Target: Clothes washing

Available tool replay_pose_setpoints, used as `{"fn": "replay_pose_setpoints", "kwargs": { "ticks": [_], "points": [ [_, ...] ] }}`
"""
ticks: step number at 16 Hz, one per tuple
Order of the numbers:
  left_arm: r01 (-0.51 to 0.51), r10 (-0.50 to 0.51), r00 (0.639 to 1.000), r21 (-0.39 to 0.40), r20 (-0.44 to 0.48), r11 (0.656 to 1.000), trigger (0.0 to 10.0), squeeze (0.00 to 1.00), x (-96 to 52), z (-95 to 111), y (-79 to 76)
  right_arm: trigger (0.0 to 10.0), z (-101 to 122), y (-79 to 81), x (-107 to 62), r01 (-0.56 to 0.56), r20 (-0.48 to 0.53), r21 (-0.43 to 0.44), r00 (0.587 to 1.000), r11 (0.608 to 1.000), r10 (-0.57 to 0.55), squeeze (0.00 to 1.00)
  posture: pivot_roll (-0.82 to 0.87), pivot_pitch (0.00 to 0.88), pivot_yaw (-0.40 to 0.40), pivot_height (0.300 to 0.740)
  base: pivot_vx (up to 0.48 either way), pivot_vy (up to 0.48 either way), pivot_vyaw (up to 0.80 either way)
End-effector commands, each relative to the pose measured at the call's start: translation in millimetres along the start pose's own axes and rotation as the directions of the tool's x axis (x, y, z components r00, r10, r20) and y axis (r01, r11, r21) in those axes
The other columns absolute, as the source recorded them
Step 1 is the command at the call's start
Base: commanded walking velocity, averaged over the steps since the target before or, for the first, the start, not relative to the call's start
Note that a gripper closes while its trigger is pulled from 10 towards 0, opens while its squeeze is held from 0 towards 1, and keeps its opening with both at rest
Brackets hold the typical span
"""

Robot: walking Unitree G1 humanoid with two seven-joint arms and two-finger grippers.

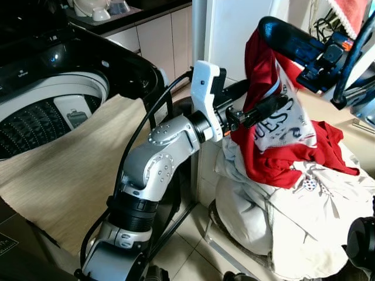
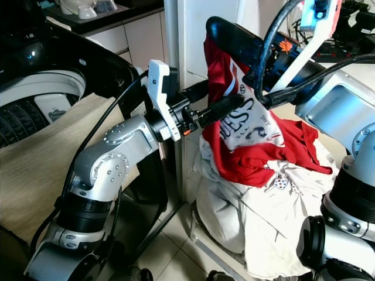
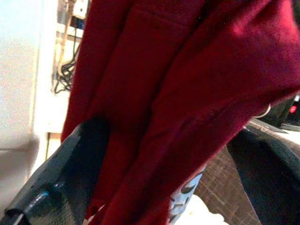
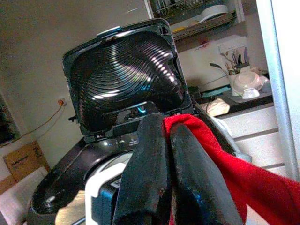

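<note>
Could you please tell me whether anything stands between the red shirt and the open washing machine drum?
The robot's own left arm reaches across between the red printed shirt and the open top-loading washing machine drum. A beige cloth drapes over the drum's near edge. The right gripper pinches the shirt.

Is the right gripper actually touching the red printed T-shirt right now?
Touching. In the right wrist view the right gripper has its two black fingers pressed together with the red printed T-shirt pinched between them.

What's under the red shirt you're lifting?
Under the red shirt sits a heap of white laundry, one piece with a small print. Whatever holds the heap is covered by cloth.
</note>
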State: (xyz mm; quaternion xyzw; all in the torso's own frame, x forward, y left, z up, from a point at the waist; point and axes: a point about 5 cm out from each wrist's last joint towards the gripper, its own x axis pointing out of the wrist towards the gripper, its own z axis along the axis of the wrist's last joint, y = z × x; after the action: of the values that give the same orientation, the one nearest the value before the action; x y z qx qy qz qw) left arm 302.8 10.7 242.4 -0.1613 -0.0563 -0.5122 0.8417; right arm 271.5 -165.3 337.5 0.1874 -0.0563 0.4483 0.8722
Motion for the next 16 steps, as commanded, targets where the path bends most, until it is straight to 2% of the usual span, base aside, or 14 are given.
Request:
{"fn": "replay_pose_setpoints", "kwargs": {
  "ticks": [1, 2, 9, 16],
  "points": [
    [-0.014, 0.014, 1.0, 0.02, -0.011, 1.0, 7.6, 0.0, 1.5, -1, 1.8, 0.0, 3, 9.7, 2.6, -0.041, -0.002, -0.02, 0.999, 0.999, 0.041, 0.0, -0.11, 0.0, 0.045, 0.74, 0.0, 0.0, 0.0],
    [-0.033, 0.034, 0.999, 0.031, -0.006, 0.999, 0.0, 0.0, 1.9, -2, 5.1, 0.0, 3, 10.1, 3.1, -0.037, 0.0, -0.016, 0.999, 0.999, 0.037, 0.0, -0.12, 0.0, 0.048, 0.74, 0.0, 0.0, 0.0],
    [-0.006, 0.006, 1.0, 0.006, 0.022, 1.0, 0.0, 0.0, 1.3, -3, 4.7, 0.0, 1, 10.2, 2.1, -0.015, 0.005, -0.006, 1.0, 1.0, 0.015, 0.0, -0.12, 0.0, 0.056, 0.74, 0.0, 0.0, 0.0],
    [0.008, -0.008, 1.0, 0.003, 0.001, 1.0, 0.0, 0.0, -3.4, -12, 2.9, 0.0, -5, 11.8, 0.6, -0.009, 0.01, 0.022, 1.0, 1.0, 0.008, 0.0, -0.12, 0.0, 0.064, 0.74, 0.0, 0.0, 0.0]
  ]
}}
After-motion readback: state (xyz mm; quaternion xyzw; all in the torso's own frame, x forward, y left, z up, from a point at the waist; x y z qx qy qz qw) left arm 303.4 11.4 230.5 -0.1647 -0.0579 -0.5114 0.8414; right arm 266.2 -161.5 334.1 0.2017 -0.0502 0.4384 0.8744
